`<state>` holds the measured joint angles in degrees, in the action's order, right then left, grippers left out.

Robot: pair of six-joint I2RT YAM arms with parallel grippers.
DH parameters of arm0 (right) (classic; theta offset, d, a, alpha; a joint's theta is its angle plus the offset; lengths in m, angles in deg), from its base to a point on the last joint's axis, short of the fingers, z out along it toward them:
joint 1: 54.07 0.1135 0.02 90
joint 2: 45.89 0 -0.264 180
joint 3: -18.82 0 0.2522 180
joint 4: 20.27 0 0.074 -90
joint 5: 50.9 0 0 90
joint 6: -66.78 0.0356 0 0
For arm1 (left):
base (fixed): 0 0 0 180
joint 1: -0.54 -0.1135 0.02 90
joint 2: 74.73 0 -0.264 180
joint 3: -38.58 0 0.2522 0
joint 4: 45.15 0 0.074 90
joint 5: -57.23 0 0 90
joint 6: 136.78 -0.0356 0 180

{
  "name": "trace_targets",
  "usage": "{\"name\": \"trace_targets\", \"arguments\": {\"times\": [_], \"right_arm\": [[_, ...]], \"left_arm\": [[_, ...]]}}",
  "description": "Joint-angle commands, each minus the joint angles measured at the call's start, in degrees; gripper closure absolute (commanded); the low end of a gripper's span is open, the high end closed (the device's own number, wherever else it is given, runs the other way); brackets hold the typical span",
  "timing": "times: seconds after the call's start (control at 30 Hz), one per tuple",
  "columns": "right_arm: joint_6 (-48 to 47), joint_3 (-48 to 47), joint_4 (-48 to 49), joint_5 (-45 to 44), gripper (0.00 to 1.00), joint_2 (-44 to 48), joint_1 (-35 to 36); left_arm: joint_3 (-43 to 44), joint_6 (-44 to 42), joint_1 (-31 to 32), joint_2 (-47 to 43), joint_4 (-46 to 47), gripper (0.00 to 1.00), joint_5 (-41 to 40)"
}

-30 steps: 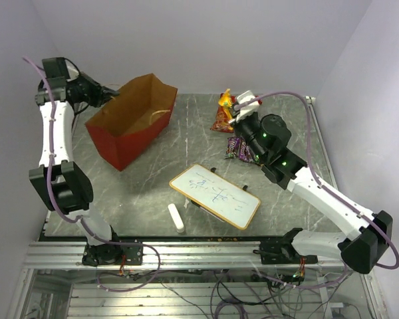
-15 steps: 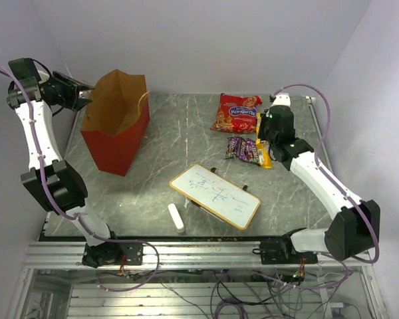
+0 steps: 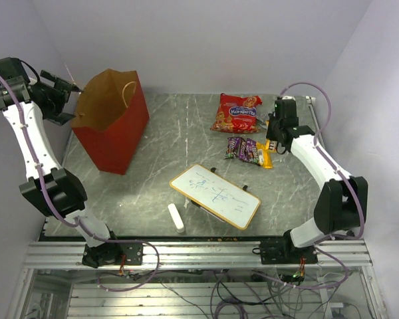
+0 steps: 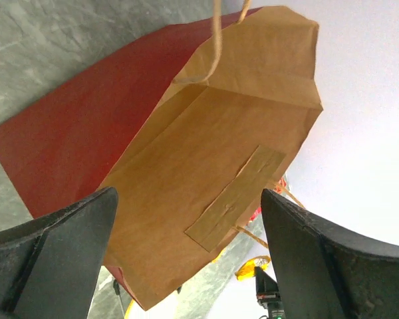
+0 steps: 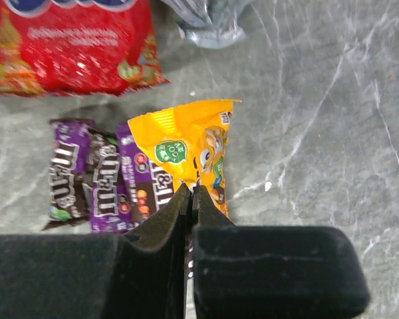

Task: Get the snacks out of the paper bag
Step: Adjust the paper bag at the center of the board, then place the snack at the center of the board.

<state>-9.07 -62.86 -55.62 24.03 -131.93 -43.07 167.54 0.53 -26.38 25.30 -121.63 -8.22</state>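
The red paper bag [image 3: 113, 133] stands upright at the far left with its brown mouth up; the left wrist view shows its kraft inside [image 4: 206, 153]. My left gripper [image 3: 68, 102] [image 4: 187, 199] hangs open just left of the bag's rim, holding nothing. The snacks lie at the back right: a large red packet [image 3: 237, 113] [image 5: 66, 46], purple candy packs [image 3: 241, 149] [image 5: 93, 179], a silvery wrapper [image 5: 206, 20] and a yellow candy pack [image 3: 263, 158] [image 5: 186, 146]. My right gripper [image 3: 273, 141] [image 5: 191, 191] is shut on the yellow pack's near edge, next to the purple packs.
A white whiteboard [image 3: 215, 196] lies tilted in the middle of the table, a small white eraser stick [image 3: 176, 217] to its left near the front edge. Walls close in at the left, back and right.
The bag went from tilted to upright, and my left gripper opened and let go of its rim. My right arm swung right with the yellow pack and brought it down towards the purple packs.
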Motion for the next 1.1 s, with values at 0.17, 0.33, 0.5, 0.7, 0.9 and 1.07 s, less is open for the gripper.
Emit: {"name": "trace_targets", "arguments": {"times": [0.17,0.33,0.5,0.7,0.9,1.07], "right_arm": [[-7.9,-3.9,-6.2,6.3,1.00,-7.6,-2.3],[-7.4,-10.0,-10.1,11.8,1.00,-13.3,-2.4],[-3.9,-11.9,-12.9,13.3,1.00,-16.8,-2.3],[-2.2,-11.8,-11.8,12.8,1.00,-19.3,-2.3],[0.7,-12.4,-12.0,13.8,0.85,-20.5,-2.3],[2.3,-11.7,-12.5,13.6,0.60,-17.9,-2.3]], "left_arm": [[5.5,-5.1,0.9,-5.8,-1.5,0.00,-1.9],[2.8,-6.7,4.2,-7.9,1.6,0.04,-0.2],[4.4,-9.6,7.7,-8.5,3.2,0.03,0.1],[8.6,-13.6,12.7,-8.8,3.6,0.03,-1.8],[9.8,-18.5,21.4,-10.0,4.5,0.03,-2.6],[9.2,-22.8,30.2,-12.7,6.3,0.03,-1.9]]}}
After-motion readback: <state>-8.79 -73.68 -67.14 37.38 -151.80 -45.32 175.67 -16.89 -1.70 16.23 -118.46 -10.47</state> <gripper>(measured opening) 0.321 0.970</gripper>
